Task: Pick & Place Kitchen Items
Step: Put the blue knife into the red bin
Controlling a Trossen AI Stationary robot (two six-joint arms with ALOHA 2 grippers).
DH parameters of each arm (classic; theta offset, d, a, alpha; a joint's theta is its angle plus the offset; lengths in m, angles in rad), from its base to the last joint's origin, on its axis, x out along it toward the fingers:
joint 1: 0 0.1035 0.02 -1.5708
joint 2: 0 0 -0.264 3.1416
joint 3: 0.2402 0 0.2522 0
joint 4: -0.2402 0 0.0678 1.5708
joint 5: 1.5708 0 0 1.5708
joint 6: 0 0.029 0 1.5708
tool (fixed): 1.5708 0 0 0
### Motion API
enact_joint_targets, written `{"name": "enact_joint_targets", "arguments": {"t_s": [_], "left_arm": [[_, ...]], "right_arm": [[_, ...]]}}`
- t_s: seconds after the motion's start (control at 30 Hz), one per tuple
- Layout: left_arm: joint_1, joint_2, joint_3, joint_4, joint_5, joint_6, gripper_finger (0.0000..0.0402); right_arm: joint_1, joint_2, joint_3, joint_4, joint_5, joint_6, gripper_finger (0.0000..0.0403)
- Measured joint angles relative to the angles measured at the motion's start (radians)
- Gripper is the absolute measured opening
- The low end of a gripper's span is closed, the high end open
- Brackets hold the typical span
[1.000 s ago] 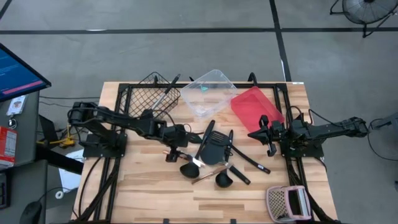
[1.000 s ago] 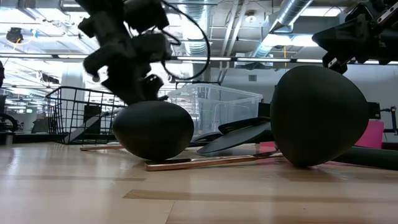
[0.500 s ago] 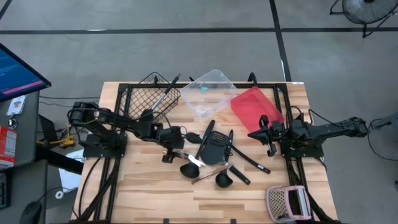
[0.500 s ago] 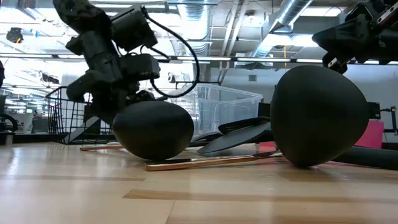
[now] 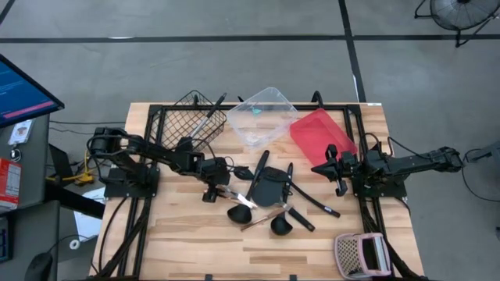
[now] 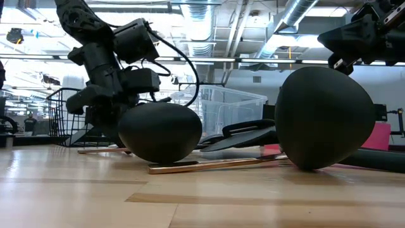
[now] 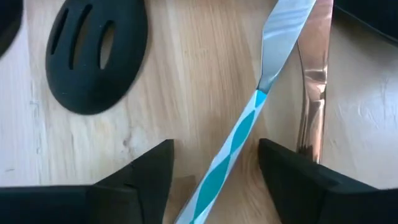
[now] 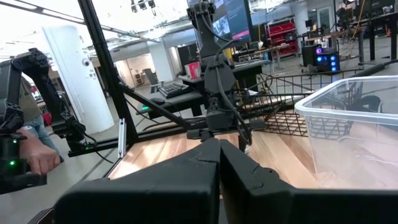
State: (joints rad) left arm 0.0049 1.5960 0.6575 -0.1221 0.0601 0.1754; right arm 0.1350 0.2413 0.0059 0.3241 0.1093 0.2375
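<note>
Left gripper low over the near-left edge of the utensil pile, mid-desk. Jaws apart, straddling a thin teal-and-silver handle lying flat on the wood. No contact visible; handle centred in the gap, likely lined up for a pinch. Copper-coloured piece just beside it, crossing near the silver blade end, so a clean grab probably calls for a narrow close. Slotted black spoon off to one side, apart from the handle.

From desk level, left arm hunched behind a black ladle bowl, another big bowl beside it.

Right gripper parked at the desk's right side, jaws together, holding nothing, clear of the pile.

Wire basket, clear tub and red tray along the far edge, probably the drop spots. Most utensils not yet sorted; one long piece leaning in the basket already.
</note>
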Motion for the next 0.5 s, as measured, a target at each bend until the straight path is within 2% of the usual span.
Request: {"name": "enact_joint_targets", "arguments": {"t_s": [0.5], "left_arm": [[0.001, 0.014, 0.000, 0.010, 0.000, 0.003, 0.0019]], "right_arm": [[0.000, 0.000, 0.000, -0.002, 0.000, 0.000, 0.0000]]}}
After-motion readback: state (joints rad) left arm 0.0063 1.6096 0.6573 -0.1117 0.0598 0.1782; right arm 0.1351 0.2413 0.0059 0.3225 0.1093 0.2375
